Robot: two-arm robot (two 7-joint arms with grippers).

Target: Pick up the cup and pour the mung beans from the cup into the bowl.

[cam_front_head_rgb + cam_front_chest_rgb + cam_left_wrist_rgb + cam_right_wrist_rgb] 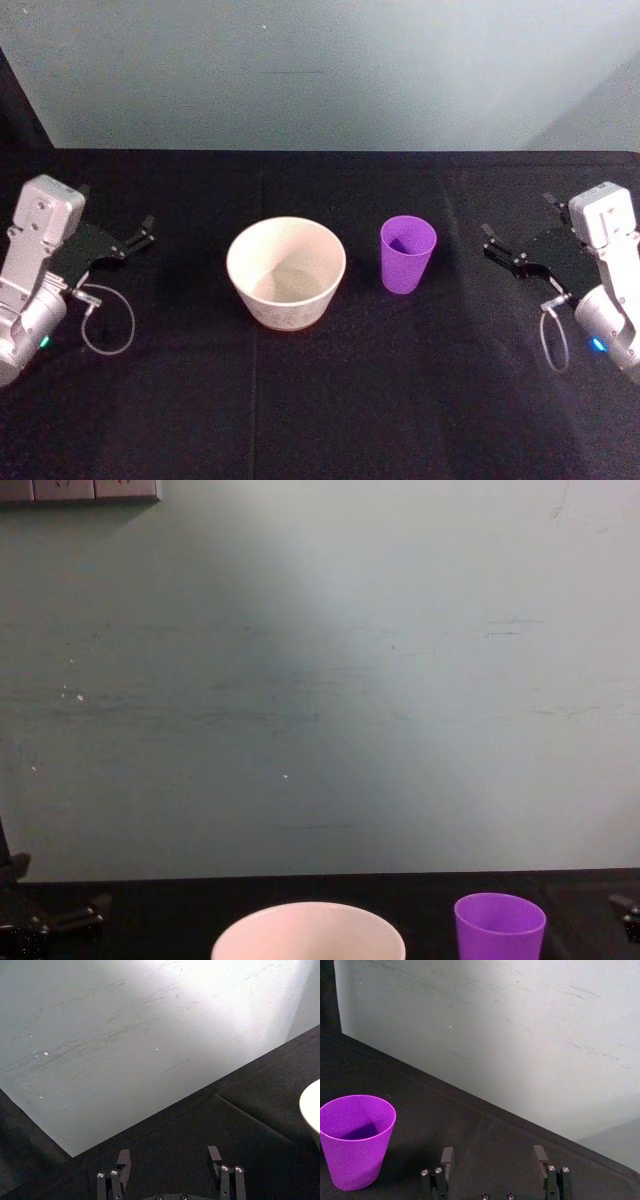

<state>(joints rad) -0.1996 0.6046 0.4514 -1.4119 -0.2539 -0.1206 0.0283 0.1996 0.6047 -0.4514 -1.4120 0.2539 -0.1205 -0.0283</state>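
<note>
Centrally, a smooth tapered cup (408,255) stands beside a round bowl (290,308).

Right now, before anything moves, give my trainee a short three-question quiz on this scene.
1. True or false: the cup stands upright on the robot's right of the bowl.
2. The cup is: A inside the bowl; B held by a tool; C standing alone on the table.
3. Fill in: the left tool and right tool are both ____, holding nothing.
Key: 1 true; 2 C; 3 open.
</note>
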